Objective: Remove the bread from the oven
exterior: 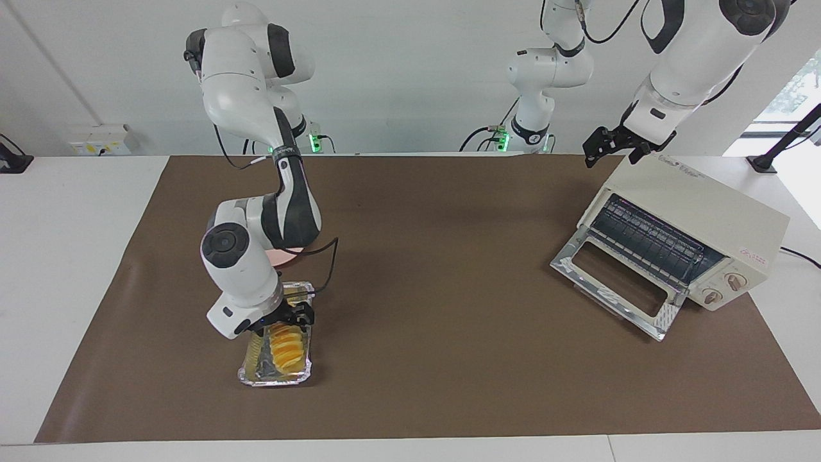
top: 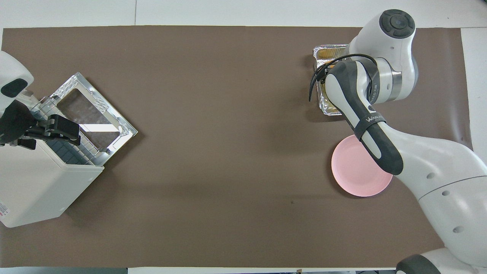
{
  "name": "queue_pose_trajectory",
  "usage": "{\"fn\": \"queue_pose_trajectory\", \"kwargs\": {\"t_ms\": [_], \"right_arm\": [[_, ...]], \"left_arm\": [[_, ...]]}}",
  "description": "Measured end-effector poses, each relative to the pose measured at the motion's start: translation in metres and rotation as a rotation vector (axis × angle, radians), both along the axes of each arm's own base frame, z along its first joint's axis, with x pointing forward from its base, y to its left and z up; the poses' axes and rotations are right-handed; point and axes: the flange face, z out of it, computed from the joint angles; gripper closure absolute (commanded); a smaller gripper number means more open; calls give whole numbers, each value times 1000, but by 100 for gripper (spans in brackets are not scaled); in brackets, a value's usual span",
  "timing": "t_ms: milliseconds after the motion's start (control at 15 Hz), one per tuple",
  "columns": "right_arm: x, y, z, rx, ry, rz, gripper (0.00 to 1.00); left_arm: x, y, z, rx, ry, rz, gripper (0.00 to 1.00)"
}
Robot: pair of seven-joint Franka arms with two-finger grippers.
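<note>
My right pincer (exterior: 290,317) hangs wide over the bread (exterior: 287,345) in its foil tray (exterior: 256,374), well apart from the open oven (exterior: 699,212). Closing off-centre could tip the tray. My left pincer (exterior: 609,144) waits wide above the oven.

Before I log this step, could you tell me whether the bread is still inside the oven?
No, the bread lies in the foil tray.

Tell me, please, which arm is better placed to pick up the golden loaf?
The right. Its gripper hangs open directly over the golden ridged loaf in the crinkled foil tray. The left gripper waits open above the cream-white toaster oven.
</note>
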Motion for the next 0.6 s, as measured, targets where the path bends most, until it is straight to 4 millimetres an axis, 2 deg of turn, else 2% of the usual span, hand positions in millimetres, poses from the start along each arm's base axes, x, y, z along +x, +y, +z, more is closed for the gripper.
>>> {"fn": "queue_pose_trajectory", "kwargs": {"t_ms": [67,133,200,267,333,600], "right_arm": [[-1,1,-4,0,-8,-3,0],[-3,2,-9,1,-14,-7,8],[-4,1,-14,1,-15,-9,35],[-5,1,-17,1,-16,-10,74],[-6,1,-18,0,-15,-10,100],[-6,0,-13,1,-21,-11,100]], "left_arm": [[0,0,0,0,0,0,0],[0,0,0,0,0,0,0],[0,0,0,0,0,0,0],[0,0,0,0,0,0,0],[0,0,0,0,0,0,0],[0,0,0,0,0,0,0]]}}
